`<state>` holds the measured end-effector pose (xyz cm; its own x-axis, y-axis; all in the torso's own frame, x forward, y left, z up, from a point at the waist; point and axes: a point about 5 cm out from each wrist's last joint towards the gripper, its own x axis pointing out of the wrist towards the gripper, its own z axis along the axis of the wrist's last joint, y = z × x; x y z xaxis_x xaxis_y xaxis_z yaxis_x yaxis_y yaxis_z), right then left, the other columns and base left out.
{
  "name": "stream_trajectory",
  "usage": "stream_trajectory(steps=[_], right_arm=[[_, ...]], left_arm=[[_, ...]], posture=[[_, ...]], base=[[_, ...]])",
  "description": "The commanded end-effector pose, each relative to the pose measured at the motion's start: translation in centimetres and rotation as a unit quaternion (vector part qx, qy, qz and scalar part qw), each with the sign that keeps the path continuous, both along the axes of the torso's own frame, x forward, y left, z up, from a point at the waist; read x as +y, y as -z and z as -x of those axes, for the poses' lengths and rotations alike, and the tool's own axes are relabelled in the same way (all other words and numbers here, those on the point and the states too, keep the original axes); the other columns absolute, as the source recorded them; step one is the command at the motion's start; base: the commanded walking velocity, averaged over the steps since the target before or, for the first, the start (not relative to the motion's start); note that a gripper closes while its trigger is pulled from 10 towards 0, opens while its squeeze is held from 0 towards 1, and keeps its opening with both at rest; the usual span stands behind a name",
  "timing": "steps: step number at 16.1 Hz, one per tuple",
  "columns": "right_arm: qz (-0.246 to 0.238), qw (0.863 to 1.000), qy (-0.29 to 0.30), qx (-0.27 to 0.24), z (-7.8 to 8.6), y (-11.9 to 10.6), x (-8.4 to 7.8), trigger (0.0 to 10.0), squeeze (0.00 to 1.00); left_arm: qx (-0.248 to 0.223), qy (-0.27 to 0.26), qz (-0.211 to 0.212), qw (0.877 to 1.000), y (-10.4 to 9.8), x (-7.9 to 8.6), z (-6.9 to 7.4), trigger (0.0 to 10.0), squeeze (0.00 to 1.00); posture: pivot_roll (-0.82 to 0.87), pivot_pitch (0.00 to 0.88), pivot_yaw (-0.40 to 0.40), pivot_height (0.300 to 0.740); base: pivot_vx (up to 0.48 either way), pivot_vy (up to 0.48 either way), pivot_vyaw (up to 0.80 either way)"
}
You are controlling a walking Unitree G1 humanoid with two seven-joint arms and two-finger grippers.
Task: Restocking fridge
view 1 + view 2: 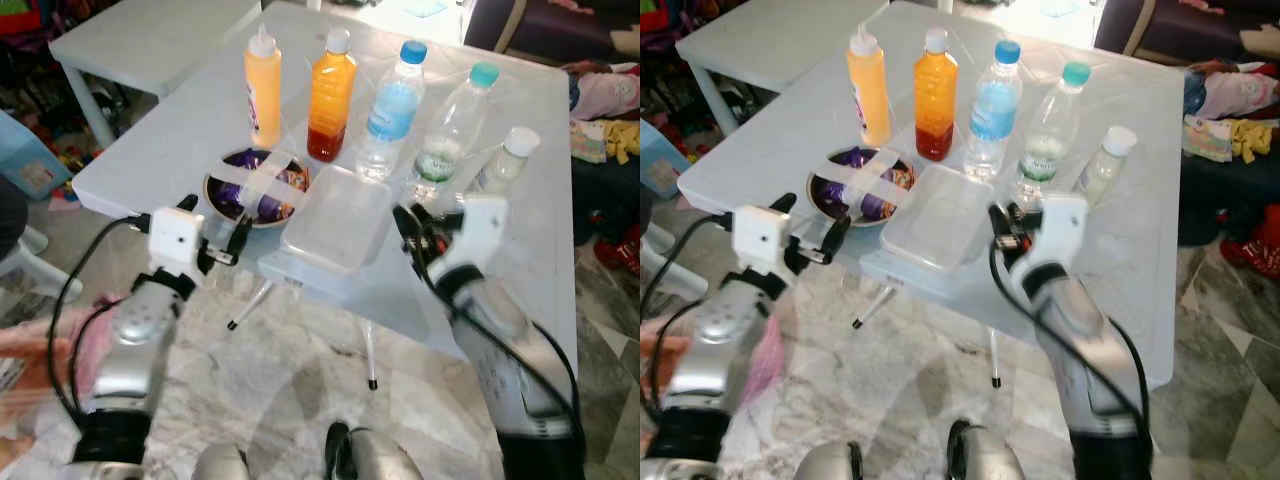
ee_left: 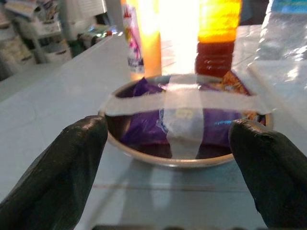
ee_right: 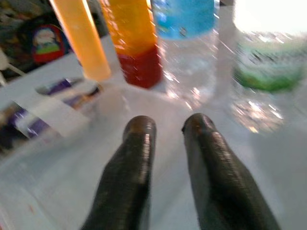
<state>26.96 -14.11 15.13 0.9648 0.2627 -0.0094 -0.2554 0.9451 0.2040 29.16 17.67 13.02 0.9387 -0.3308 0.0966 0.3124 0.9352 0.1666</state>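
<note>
A metal bowl [image 1: 255, 188] of purple packets, crossed with white tape, sits near the front edge of the white table [image 1: 170, 140]. Beside it lies a clear plastic box [image 1: 335, 220]. Behind them stand a yellow squeeze bottle [image 1: 263, 90], an orange juice bottle [image 1: 330, 100], a blue-capped water bottle [image 1: 392, 110], a teal-capped water bottle [image 1: 455, 130] and a small white-capped bottle [image 1: 505, 160]. My left gripper [image 1: 215, 222] is open just in front of the bowl [image 2: 182, 120], its fingers level with the rim on either side. My right gripper [image 1: 410, 228] is partly open, empty, over the box's right edge.
A second white table [image 1: 150, 40] stands at the back left. A person's hand [image 1: 25, 370] and pink cloth are blurred at the lower left. Clothes and dark furniture [image 1: 600, 130] crowd the right side. Marble floor [image 1: 300, 370] lies below the table edge.
</note>
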Motion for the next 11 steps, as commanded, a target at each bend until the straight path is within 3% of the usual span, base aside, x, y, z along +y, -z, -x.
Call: stream_trajectory(steps=[1, 3, 5, 11], right_arm=[[0.010, 1.000, 0.005, -0.025, 0.3, -0.8, -0.2, 10.0, 1.00], [0.049, 0.997, 0.040, -0.050, 1.3, -0.3, -1.2, 10.0, 1.00], [0.052, 0.996, 0.057, -0.041, 1.5, 0.0, -1.2, 10.0, 1.00], [0.072, 0.995, 0.051, -0.053, 1.5, 0.2, -0.8, 10.0, 1.00]], left_arm=[[0.003, 0.014, 0.004, 1.000, -0.2, 0.0, 0.3, 10.0, 0.00], [0.008, 0.000, 0.007, 1.000, -0.8, 1.5, 0.3, 10.0, 0.00], [0.014, -0.035, 0.029, 0.999, -0.9, 2.4, 0.1, 10.0, 0.00], [0.026, -0.024, 0.050, 0.998, -0.3, 1.4, 1.0, 10.0, 0.00]], posture=[[-0.04, 0.122, -0.037, 0.740], [-0.04, 0.119, -0.037, 0.740], [-0.03, 0.117, -0.037, 0.740], [-0.04, 0.101, -0.047, 0.740]], base=[[0.000, 0.000, 0.00], [0.000, 0.000, 0.00], [0.000, 0.000, 0.00], [0.000, 0.287, -0.80]])
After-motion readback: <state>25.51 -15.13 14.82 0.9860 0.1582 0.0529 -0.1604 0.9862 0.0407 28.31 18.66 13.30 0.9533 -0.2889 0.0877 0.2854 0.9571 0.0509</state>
